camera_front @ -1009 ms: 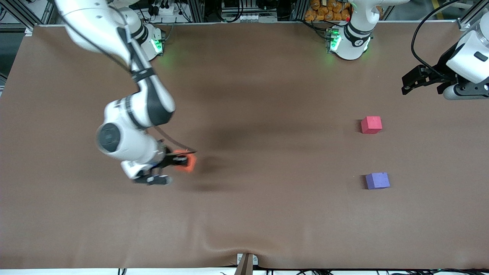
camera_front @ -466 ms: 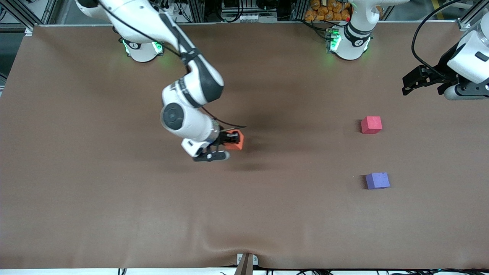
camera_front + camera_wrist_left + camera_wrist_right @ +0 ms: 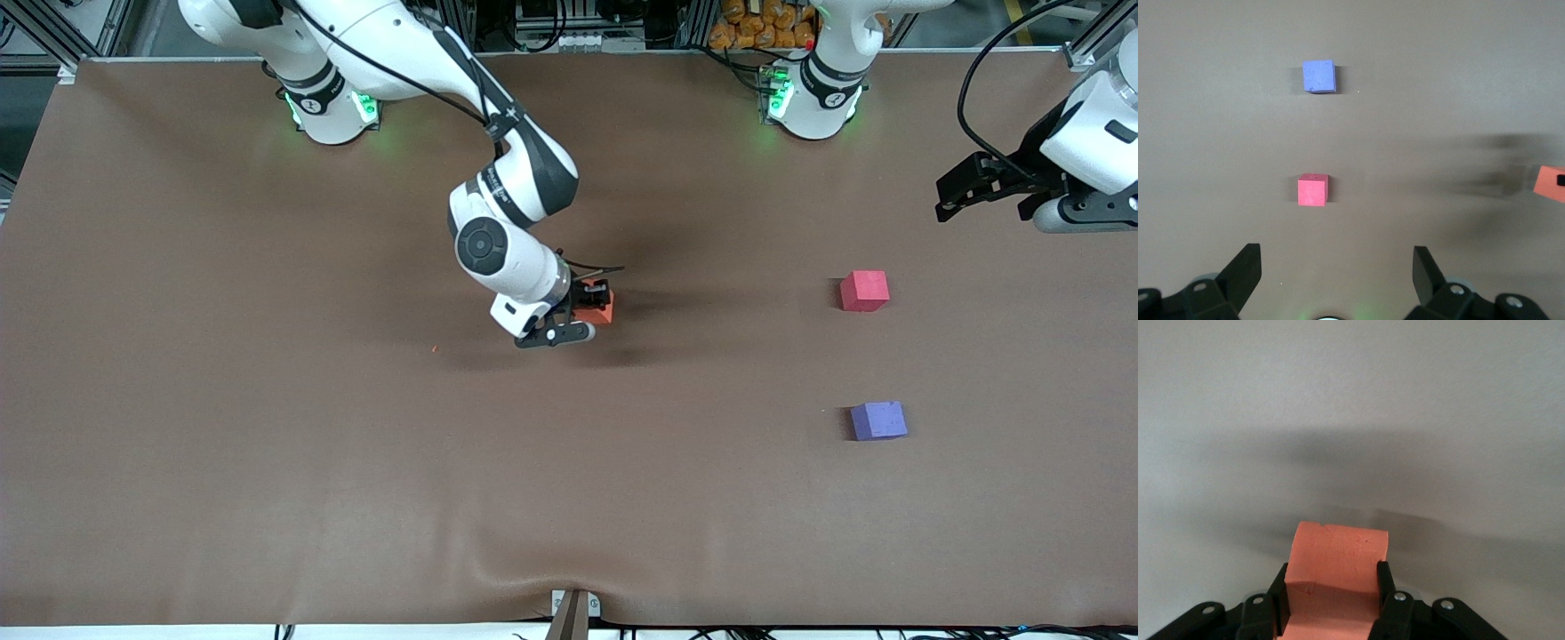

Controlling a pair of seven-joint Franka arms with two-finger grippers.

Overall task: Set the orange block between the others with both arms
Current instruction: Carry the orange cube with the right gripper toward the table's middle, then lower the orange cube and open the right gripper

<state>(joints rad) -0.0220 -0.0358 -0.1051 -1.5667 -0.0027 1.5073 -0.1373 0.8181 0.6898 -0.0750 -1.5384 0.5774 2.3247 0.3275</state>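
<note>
- Right gripper (image 3: 594,300), over mid-bench, fingers clenched on the orange block (image 3: 598,308); foam dents, likely light, soft; opposite flat faces suit.
- Left gripper (image 3: 949,197) waits, fingers released, at one o'clock from the pinkish-red cube (image 3: 864,291).

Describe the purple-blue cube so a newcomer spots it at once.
Look toward the left arm's end of the brown table, where two small cubes sit apart. The purple-blue cube is nearer the front camera than the pinkish-red cube, and is the only bluish one.

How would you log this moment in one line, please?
right gripper: holds orange block over mid-table | left gripper: open, waiting
</note>
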